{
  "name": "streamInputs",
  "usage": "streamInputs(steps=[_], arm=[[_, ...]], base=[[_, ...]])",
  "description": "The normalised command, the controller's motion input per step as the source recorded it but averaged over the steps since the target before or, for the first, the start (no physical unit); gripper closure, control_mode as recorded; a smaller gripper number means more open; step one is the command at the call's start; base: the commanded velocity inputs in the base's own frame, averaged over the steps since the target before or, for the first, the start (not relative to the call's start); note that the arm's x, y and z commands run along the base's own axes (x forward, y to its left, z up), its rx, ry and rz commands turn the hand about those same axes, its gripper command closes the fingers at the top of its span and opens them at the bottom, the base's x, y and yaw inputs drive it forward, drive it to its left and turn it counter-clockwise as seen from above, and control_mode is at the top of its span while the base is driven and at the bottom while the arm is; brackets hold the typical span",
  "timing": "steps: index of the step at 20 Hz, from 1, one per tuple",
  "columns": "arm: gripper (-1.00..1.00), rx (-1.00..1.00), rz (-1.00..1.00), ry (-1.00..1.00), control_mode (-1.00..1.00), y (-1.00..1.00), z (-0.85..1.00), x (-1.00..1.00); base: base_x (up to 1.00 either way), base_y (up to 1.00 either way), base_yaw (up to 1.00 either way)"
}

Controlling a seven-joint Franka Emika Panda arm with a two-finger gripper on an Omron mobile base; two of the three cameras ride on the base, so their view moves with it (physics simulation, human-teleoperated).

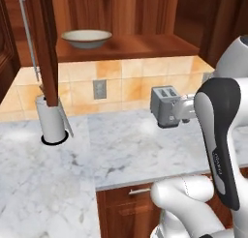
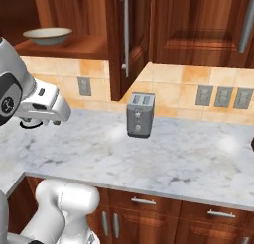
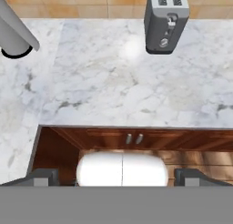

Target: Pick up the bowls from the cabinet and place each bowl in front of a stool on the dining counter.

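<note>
My gripper (image 3: 116, 180) spread wide above the marble counter (image 1: 135, 155); cream bowl (image 1: 86, 38) on the open cabinet (image 1: 126, 46) shelf, up and left of the toaster (image 1: 163, 106); paper-towel roll (image 1: 51, 120) further left

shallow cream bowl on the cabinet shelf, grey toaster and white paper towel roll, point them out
shallow cream bowl with brown rim (image 1: 86, 38): left base view, on its outer wall
grey two-slot toaster (image 2: 140, 115): right base view, on its front face
white paper towel roll (image 1: 52, 119): left base view, on its side

A shallow cream bowl (image 1: 86, 38) sits upright on the cabinet (image 1: 145, 46) shelf.
</note>
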Motion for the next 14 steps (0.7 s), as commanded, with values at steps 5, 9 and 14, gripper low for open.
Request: streamInputs(steps=[5,9,14], arm=[[-1.00,0.00,0.00,0.00,1.00,0.00,0.00,0.00],[-1.00,0.00,0.00,0.00,1.00,0.00,0.00,0.00],[-1.00,0.00,0.00,0.00,1.00,0.00,0.00,0.00]], base=[[0.38,0.37,0.00],[0.15,0.42,0.00],[0.03,0.30,0.00]])
